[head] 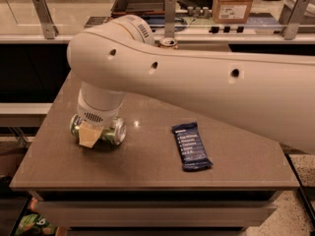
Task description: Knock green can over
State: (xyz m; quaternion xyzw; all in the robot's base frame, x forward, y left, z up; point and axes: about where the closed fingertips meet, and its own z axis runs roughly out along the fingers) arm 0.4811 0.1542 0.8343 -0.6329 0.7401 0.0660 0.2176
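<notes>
**Tabletop holding: one arm, one toppled can, sundry items**

1. Grey-brown stone-look rectangular table (pixel 147 173), front edge nearest the camera. It bears items 2 to 4.
2. Dark blue foil-wrapped snack bar with white print (pixel 191 146), lying flat right of centre, long axis running front to back with a slight slant. It is well apart from the can.
3. Green and white patterned aluminium drink can (pixel 112 130), on its side at the left part of the table, silver end facing right and towards the camera. It lies directly beneath the wrist of the arm.
4. Two-finger gripper (pixel 91 132), pointing down at a slant onto the can, a tan part of it showing across the can's near side. How far it is open, and whether it has hold of the can, cannot be told; the wrist hides the rest.
5. White, smooth-shelled robot arm (pixel 197 82), reaching in from the right edge and crossing the whole table to the ribbed white wrist above the can.
6. Second can, silver top only (pixel 169 43), showing just behind the arm at the far counter's front edge.
7. Brown cardboard box (pixel 235 3), on the far counter, upper right.
</notes>
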